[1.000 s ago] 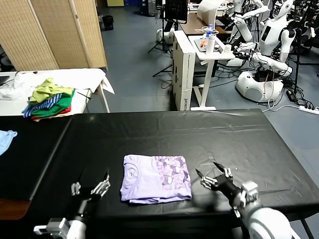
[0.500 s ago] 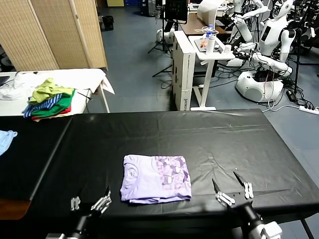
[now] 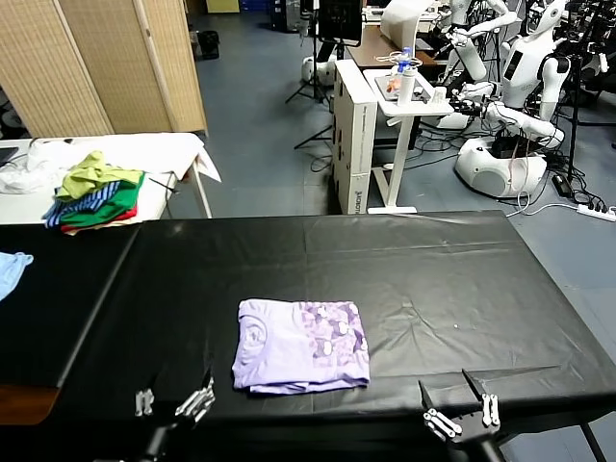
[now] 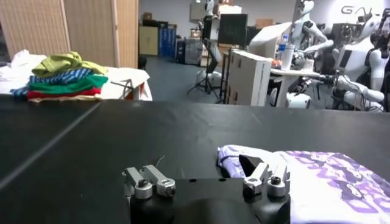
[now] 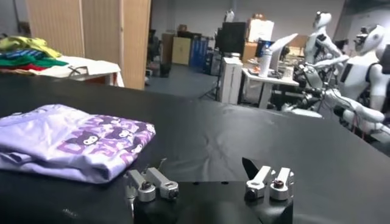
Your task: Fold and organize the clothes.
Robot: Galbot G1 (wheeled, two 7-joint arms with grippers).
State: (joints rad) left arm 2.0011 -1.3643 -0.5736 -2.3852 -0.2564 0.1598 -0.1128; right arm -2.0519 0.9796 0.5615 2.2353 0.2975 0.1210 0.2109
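The pale lavender T-shirt lies folded in a neat rectangle on the black table, its purple print on the right half. It also shows in the left wrist view and the right wrist view. My left gripper is open and empty at the table's front edge, left of the shirt. My right gripper is open and empty at the front edge, right of the shirt. In the wrist views the left gripper and the right gripper hold nothing.
A pile of green, yellow, striped and red clothes sits on a white table at the back left. A light blue garment lies at the left edge. A folding screen, a white stand and other robots are behind.
Both grippers have drawn back from beside the shirt toward the table's front edge and sunk lower in view. The folded shirt has not moved.
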